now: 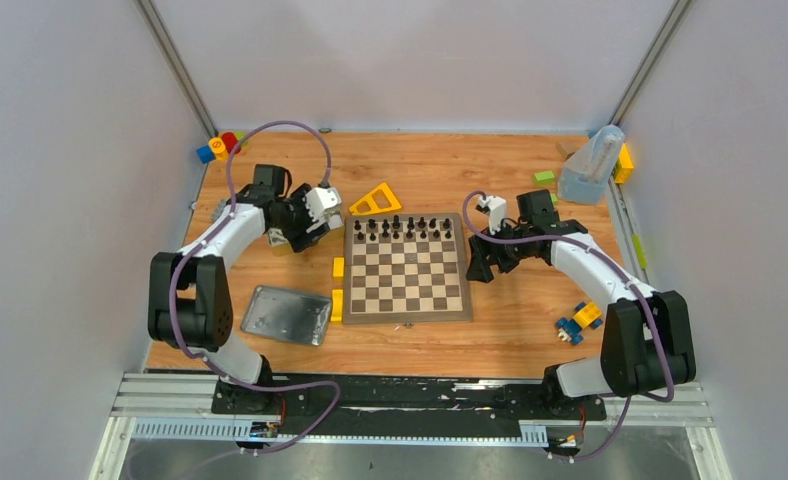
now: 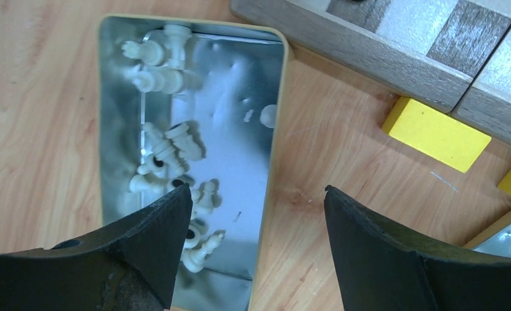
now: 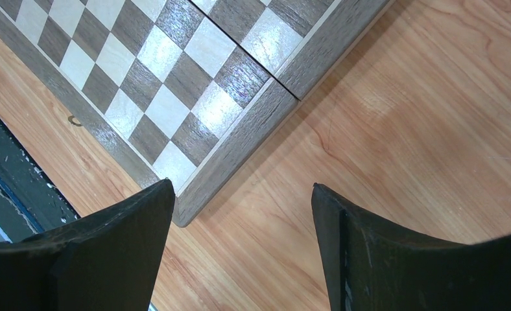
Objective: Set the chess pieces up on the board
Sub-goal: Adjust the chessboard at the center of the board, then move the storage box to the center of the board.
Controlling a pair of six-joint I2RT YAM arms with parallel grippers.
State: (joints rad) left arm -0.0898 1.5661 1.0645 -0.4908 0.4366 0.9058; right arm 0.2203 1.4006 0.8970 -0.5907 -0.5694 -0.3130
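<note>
- Judging handling: the pale chess pieces (image 2: 168, 159) look tiny, light, hard and smooth, with rounded bodies. They will likely slip or tip over, but should not break easily.
- They lie jumbled on their sides, several touching, so a careless pinch may drag a neighbour along.
- Best hold, my guess: pinch across the narrow body of one loose piece at the edge of the heap.
- The pieces sit in an open metal tin (image 2: 275, 129), mostly along the long wall away from the board (image 2: 369, 45). The floor is shiny, so piece and reflection are hard to tell apart.
- The left gripper (image 2: 256, 201) hangs over the tin's near end, jaws wide apart with nothing gripped between them.
- One fingertip overlaps the heap. The gap itself sits over the tin's floor and rim and the bare table (image 2: 344, 194), with a few pieces inside it near that fingertip.
- The right gripper (image 3: 243, 194) is spread wide and empty, over a board corner.
- The black chess pieces (image 1: 405, 228) stand on the board's two far rows, and the near rows are bare.
</note>
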